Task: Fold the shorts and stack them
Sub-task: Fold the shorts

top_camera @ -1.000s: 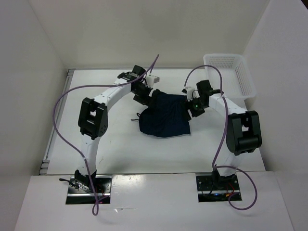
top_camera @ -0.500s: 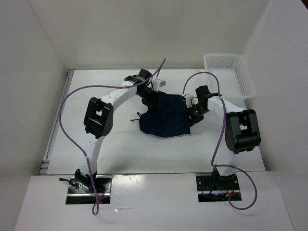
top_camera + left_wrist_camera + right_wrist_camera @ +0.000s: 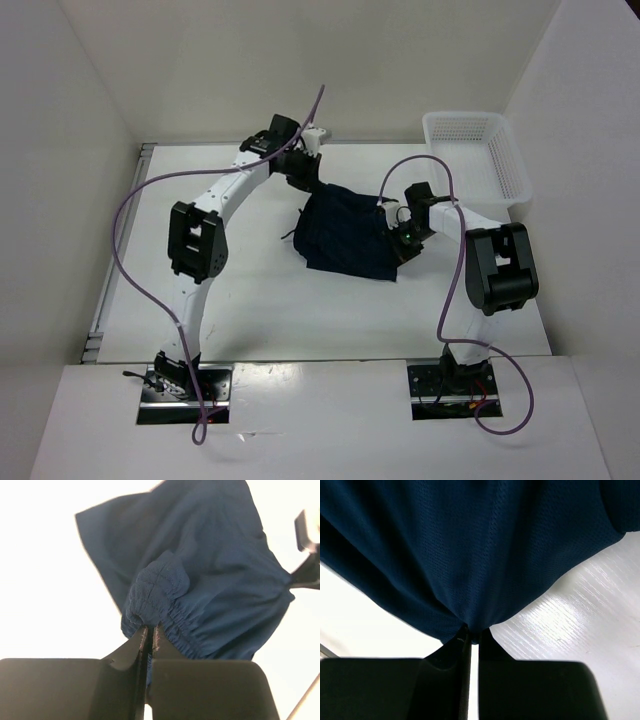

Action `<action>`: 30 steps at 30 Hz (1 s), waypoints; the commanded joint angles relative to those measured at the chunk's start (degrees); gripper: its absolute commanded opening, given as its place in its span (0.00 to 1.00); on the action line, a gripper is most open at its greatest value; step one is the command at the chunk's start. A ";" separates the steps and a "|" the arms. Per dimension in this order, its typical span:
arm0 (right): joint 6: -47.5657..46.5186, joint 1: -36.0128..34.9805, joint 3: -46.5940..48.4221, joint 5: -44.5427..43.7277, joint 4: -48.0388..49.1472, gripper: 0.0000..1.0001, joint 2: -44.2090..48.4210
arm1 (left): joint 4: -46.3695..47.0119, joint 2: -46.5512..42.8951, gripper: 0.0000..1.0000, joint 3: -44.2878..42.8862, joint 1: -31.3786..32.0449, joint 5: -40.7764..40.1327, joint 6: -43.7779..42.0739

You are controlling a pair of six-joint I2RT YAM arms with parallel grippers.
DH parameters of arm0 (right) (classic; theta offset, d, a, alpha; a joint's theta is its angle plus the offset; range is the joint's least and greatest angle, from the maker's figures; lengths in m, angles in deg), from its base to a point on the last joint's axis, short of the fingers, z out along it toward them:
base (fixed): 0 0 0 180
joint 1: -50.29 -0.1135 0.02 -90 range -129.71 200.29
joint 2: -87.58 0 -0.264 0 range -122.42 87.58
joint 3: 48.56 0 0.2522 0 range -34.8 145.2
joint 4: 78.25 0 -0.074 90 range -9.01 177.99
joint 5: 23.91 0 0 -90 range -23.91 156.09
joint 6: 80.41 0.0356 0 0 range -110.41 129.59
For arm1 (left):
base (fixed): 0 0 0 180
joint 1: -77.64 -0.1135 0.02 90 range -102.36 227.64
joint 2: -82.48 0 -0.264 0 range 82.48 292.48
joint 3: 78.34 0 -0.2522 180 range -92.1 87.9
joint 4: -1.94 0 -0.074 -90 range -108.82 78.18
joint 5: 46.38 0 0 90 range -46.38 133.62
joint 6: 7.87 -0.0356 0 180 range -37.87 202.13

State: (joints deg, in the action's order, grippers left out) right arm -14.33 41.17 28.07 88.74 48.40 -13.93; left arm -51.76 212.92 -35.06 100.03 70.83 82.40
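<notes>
Shorts (image 3: 345, 238) gripped at both ends
Left gripper (image 3: 150, 629) pinches waistband (image 3: 157, 597) between its fingers; right gripper (image 3: 472, 636) pinches perhaps one layer, which tension could free

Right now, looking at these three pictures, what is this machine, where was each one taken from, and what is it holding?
The left arm and right arm are white robot arms bolted to a table. One picture looks down from above; the other two come from a camera on each wrist. Navy shorts are on the table between them, with a white basket at the far right corner. The left jaws are shut on the waistband, the right jaws on the cloth's other side.
</notes>
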 commanded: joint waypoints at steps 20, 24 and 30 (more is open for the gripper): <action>-4.99 0.50 15.41 -0.25 -9.00 0.93 5.18 | 3.21 -1.22 0.73 4.30 -2.96 -7.87 -0.27; -1.33 3.58 21.85 -0.24 -6.40 1.00 12.02 | 1.36 -8.67 1.00 5.45 -3.50 -6.46 -0.27; 6.78 12.45 22.38 -13.83 3.29 1.00 17.92 | 0.83 -21.94 1.00 11.94 -8.85 -5.93 -0.27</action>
State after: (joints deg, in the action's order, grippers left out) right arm -12.21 50.04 49.14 83.13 46.87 1.61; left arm -51.20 200.41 -25.31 94.76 63.46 82.36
